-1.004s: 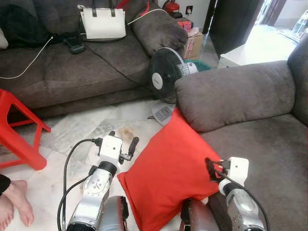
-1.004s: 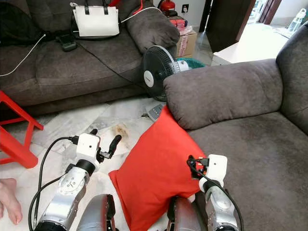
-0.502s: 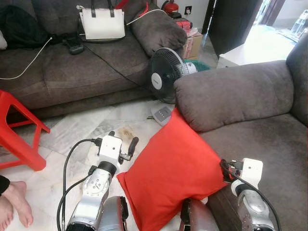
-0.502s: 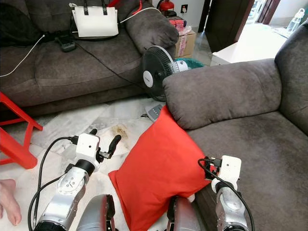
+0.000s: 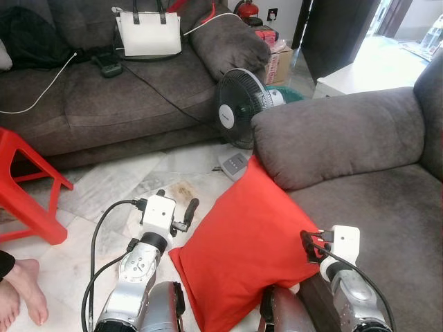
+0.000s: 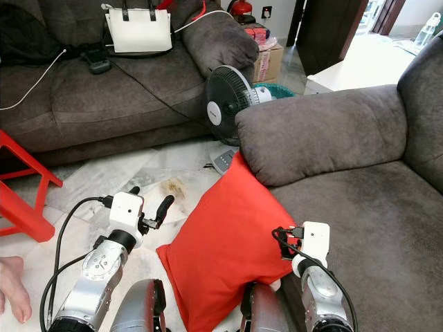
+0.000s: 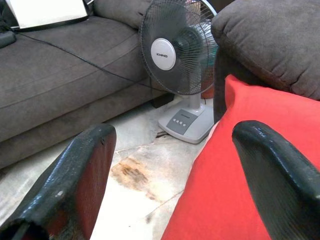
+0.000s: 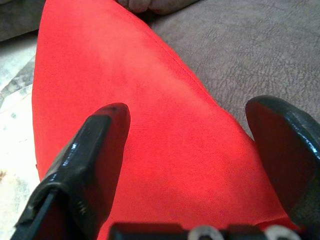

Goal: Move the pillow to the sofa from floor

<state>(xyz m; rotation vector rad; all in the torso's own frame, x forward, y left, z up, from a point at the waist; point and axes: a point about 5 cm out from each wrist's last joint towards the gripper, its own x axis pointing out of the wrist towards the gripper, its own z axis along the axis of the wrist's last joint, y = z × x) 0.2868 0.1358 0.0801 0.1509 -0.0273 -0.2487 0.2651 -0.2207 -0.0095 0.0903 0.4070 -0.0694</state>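
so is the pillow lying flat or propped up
Propped up: the pillow stands tilted on the floor, its top corner leaning against the sofa armrest.

head stereo pair looking down and forward, both wrist cameras close along their fingers, all sharing the red pillow (image 5: pixel 246 242)
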